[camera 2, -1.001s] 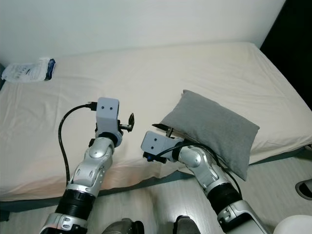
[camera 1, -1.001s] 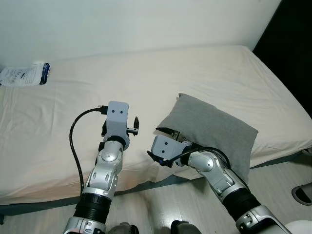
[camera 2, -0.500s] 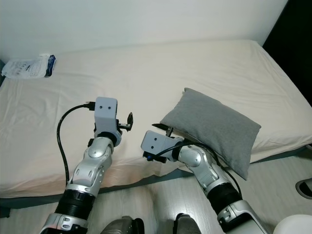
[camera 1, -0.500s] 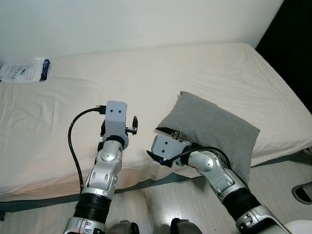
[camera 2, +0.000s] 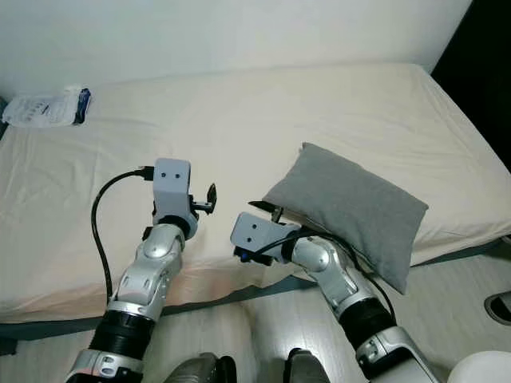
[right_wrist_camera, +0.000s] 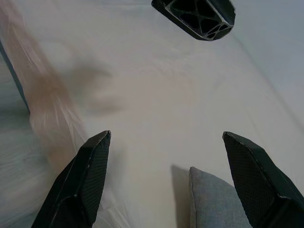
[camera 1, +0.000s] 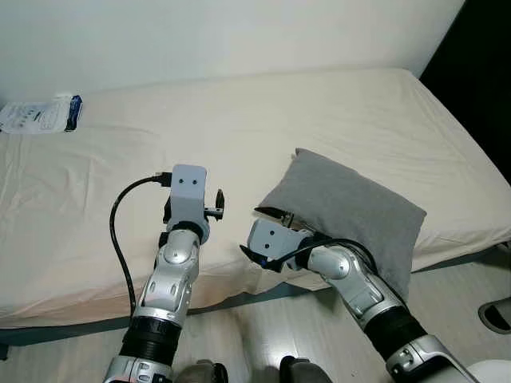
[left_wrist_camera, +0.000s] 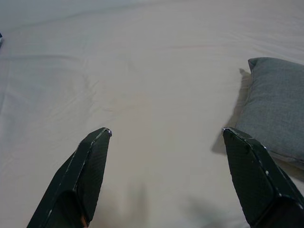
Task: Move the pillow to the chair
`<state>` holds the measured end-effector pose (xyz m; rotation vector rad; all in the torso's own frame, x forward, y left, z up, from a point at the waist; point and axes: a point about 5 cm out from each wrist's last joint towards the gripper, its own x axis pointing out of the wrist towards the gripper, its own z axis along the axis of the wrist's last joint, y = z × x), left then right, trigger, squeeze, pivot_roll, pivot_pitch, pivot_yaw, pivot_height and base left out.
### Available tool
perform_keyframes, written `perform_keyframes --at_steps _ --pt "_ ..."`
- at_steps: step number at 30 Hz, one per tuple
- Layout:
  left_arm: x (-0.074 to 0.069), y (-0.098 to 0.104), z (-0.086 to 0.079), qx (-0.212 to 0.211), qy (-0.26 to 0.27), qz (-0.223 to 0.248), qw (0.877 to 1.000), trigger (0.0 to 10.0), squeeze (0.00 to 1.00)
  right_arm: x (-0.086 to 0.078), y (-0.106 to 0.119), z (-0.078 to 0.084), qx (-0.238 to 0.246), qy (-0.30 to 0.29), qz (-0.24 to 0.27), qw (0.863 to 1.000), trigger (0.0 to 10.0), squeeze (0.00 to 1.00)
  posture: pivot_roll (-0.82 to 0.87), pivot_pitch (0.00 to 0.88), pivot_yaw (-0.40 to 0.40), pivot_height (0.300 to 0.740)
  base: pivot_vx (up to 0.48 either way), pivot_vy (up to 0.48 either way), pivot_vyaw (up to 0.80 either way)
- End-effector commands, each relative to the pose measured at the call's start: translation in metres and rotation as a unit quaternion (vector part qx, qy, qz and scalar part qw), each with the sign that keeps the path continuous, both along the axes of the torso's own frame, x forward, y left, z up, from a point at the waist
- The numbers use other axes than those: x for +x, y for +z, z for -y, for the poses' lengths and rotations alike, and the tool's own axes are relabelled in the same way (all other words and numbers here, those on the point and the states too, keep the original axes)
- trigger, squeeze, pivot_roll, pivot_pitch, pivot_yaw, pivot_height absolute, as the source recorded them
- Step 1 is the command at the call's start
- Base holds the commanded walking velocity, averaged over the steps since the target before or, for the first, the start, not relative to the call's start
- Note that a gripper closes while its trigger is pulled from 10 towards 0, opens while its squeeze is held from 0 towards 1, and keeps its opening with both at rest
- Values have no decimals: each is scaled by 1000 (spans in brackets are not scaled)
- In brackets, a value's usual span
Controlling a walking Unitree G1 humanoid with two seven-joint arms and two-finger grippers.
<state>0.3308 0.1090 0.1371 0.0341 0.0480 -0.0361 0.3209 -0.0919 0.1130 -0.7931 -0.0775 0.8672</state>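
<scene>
A grey pillow (camera 1: 351,209) lies on the cream bed (camera 1: 239,128), near its front right edge. My right gripper (right_wrist_camera: 166,135) is open and hovers well above the sheet beside the pillow's near left corner (right_wrist_camera: 216,202), not touching it. My left gripper (left_wrist_camera: 166,133) is also open with nothing between its fingers; it hangs over the bare sheet a short way left of the pillow (left_wrist_camera: 278,102). In the eye views the left gripper (camera 1: 217,203) and right gripper (camera 1: 271,213) sit close together over the bed's front edge.
A white and blue packet (camera 1: 38,116) lies at the bed's far left corner. A white wall runs behind the bed. Pale wood floor (camera 1: 263,327) lies below the front edge, with a grey slipper (camera 1: 495,317) at the right.
The view has shifted slightly downward on the bed. Both arms and the pillow keep the same places relative to each other.
</scene>
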Motion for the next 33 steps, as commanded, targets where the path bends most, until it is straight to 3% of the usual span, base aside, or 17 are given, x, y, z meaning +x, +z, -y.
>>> perform_keyframes --at_steps 1,33 --pt "-2 -6 -3 -1 6 -12 1000 10000 0 -1 1 -1 6 1 -2 1000 10000 0 -23 253 30 740 0 0 0" --pt "-2 -5 -1 -3 3 -11 1000 10000 0 -1 1 -2 6 1 -3 1000 10000 0 -27 257 26 740 0 0 0"
